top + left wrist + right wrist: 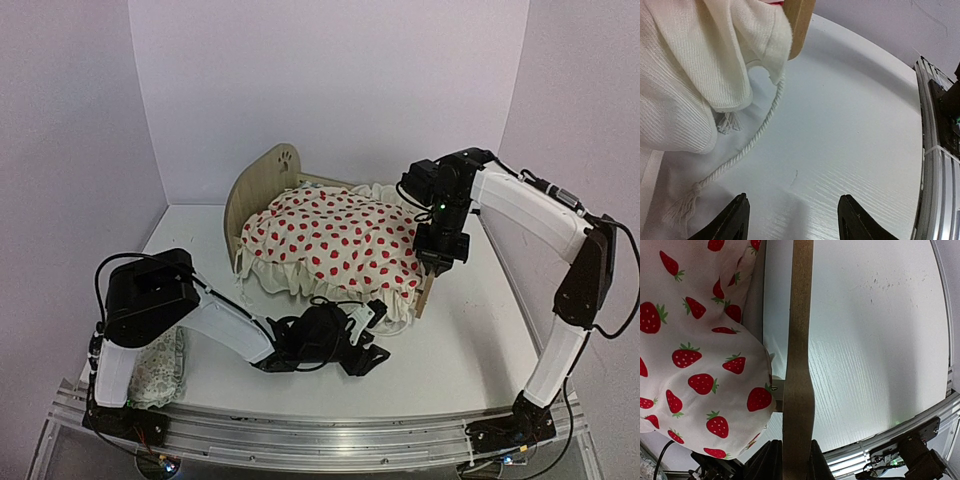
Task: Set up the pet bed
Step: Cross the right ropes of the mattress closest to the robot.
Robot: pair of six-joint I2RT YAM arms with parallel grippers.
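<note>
1. The pet bed [262,175] is set on the table [470,340], long axis running far-left to near-right.
2. Its footboard [797,340] is clamped by the right end effector [792,460] (the farther one).
3. The left end effector [792,215] is held open, empty, beside the strawberry blanket [335,235].

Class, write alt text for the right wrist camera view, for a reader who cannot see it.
The right gripper is shut on the plywood footboard, which runs up the picture's middle. Left of it hangs a white strawberry-print blanket; right of it lies the white table.
</note>
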